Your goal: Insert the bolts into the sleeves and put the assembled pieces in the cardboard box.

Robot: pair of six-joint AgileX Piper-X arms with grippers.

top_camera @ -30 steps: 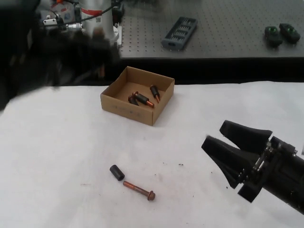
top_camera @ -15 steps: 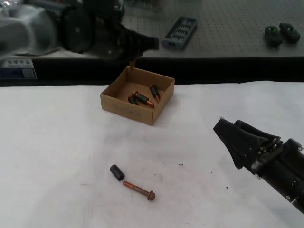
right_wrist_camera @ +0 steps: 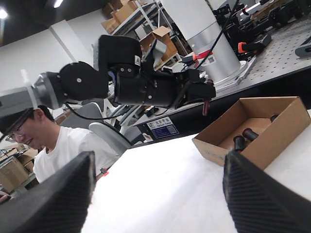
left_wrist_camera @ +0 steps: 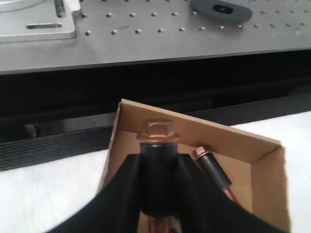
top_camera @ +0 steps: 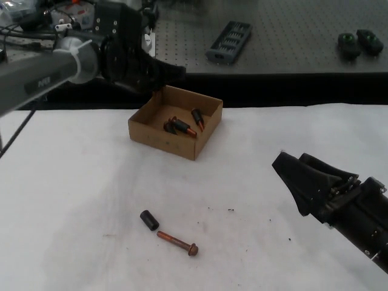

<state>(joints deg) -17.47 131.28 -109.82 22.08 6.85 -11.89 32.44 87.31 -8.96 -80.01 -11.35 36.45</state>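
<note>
Now, left end effector (left_wrist_camera: 159,167) clamps sleeved bolt (left_wrist_camera: 157,145) above cardboard box (left_wrist_camera: 228,137); right end effector (right_wrist_camera: 159,160) gapes wide.

- White sheet (top_camera: 73,200) covering the near bench.
- Perforated metal plate (top_camera: 291,42) behind the sheet.
- Grey ribbed rack (top_camera: 229,41) lying on that plate.
- 2 black-and-green knobs (top_camera: 369,41) near the plate's edge, well apart from the rack.

bolt (top_camera: 177,242): coppery metal | sleeve (top_camera: 149,219): matt black | box (top_camera: 162,140): brown cardboard

sleeve (top_camera: 149,220), bolt (top_camera: 177,242) loose | assembled pieces (top_camera: 182,127) in box (top_camera: 160,140) | assembled piece (left_wrist_camera: 158,165) held near box
</note>
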